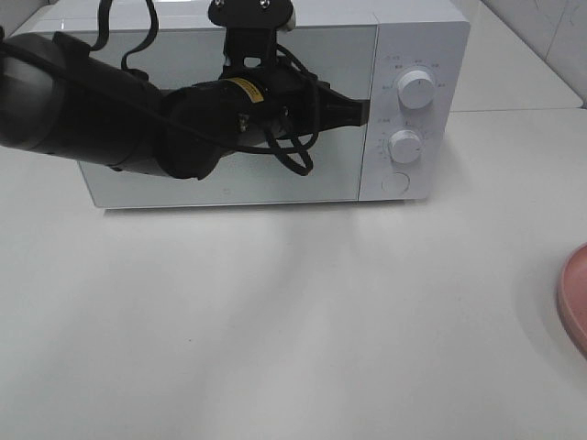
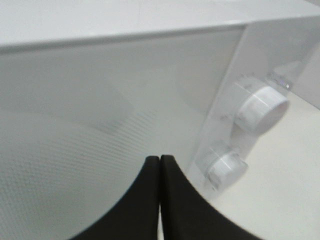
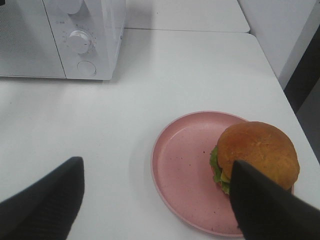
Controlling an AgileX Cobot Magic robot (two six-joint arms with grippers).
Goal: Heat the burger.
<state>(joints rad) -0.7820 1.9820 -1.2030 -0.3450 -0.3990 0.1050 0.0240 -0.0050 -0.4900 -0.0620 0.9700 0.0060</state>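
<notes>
1. The burger [image 3: 257, 152], with a domed golden-brown bun and green lettuce showing at its edge, sits on a round pink plate [image 3: 182, 170]. It rests toward one side of the plate rather than at the centre, leaving much of the pink surface bare.
2. The plate lies on a white table [image 1: 275, 321]. In the high view only a sliver of the plate [image 1: 573, 298] shows at the right edge, and the burger itself is out of sight there.
3. The right gripper [image 3: 155, 200] hangs above the table near the plate with its two dark fingers spread wide apart and nothing between them. One finger overlaps the burger's edge in the wrist view; whether it touches the burger cannot be told.
4. A white microwave [image 1: 275, 110] stands at the back of the table, well apart from the plate. Its door is closed. Two round knobs and a round button sit in a column on its right-hand panel.
5. The left gripper [image 2: 159, 165] is up against the microwave door, close to the seam beside the knob panel. Its two black fingers are pressed together with nothing held.
</notes>
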